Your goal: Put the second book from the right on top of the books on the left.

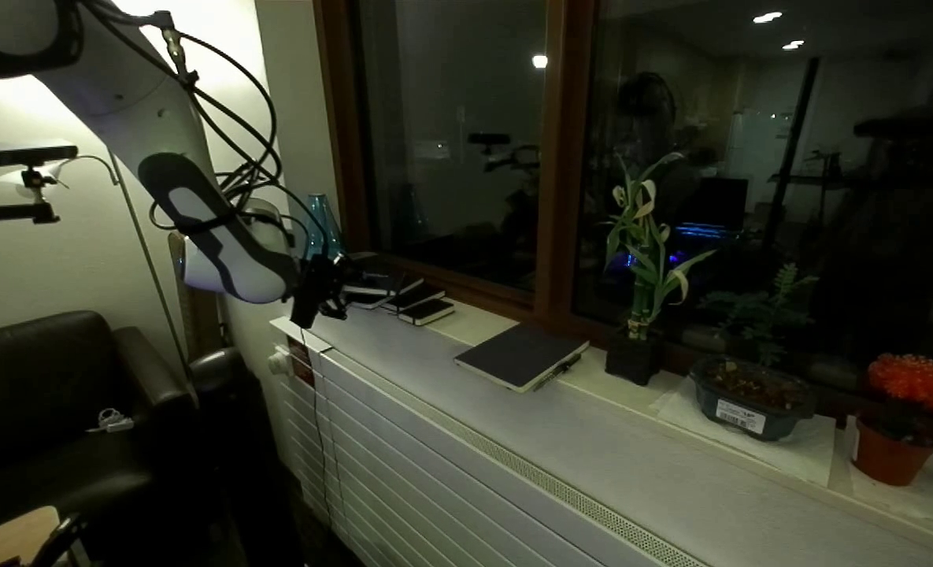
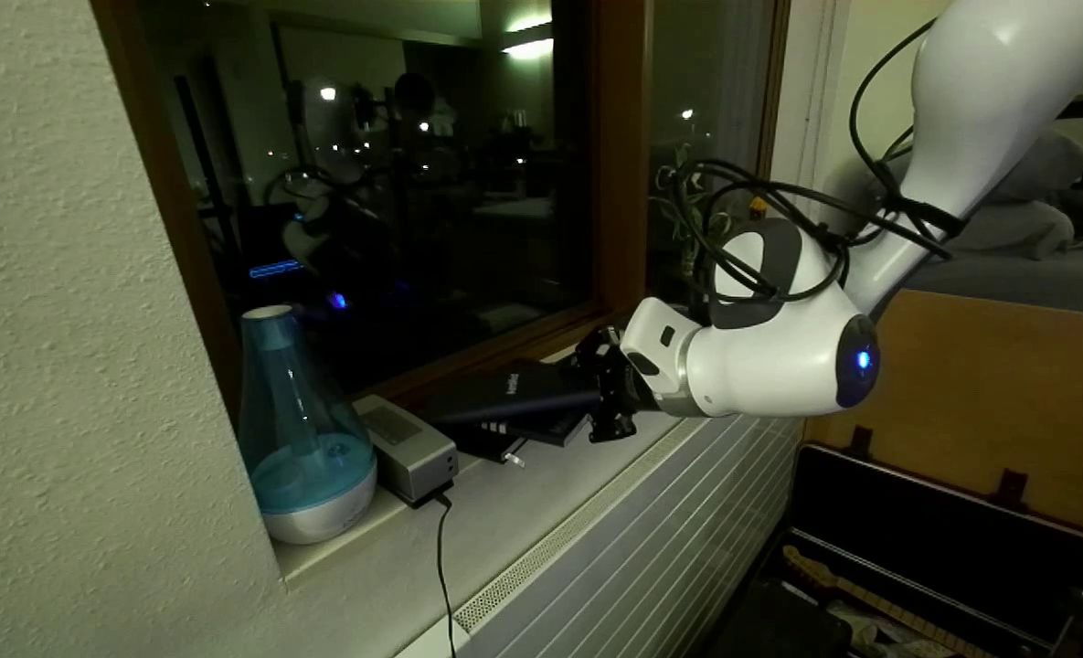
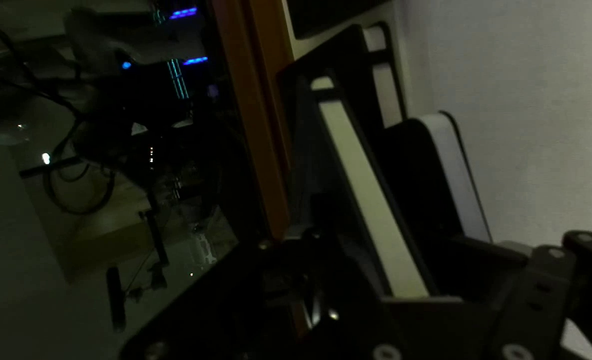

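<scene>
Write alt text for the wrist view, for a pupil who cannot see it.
A gripper is letting go of a dark book, its pale pages showing. More dark books lie nearby on a pale ledge; a dark, reflecting window fills the left.

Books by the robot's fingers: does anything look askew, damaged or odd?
Yes: the top book is askew, its edges out of line with the books beneath, so the stack looks untidy. In an exterior view, a small white piece sticks out at their near edge; I can't tell what. No damage shows.
</scene>
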You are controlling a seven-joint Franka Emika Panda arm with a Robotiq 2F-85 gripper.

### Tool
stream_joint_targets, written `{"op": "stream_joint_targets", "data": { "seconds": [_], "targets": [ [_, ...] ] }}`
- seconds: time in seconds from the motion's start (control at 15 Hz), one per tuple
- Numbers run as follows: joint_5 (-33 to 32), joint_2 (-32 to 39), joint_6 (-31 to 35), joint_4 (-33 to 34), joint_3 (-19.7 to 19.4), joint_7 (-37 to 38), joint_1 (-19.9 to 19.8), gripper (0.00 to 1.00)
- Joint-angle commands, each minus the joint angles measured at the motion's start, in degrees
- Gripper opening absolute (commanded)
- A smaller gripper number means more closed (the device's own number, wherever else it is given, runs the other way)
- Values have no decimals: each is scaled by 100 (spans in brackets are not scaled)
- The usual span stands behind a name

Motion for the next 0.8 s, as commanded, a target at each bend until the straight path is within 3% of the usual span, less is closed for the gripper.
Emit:
{"op": "stream_joint_targets", "data": {
  "seconds": [0.0,0.2,0.33,0.73],
  "targets": [
    [71,-125,-334,-173,15,-232,-79,70],
    [50,-182,-446,-267,-11,-243,-103,89],
    [103,-260,-161,-313,-11,-346,-174,98],
    [492,-643,834,-463,-44,-746,-456,100]
  ]
}}
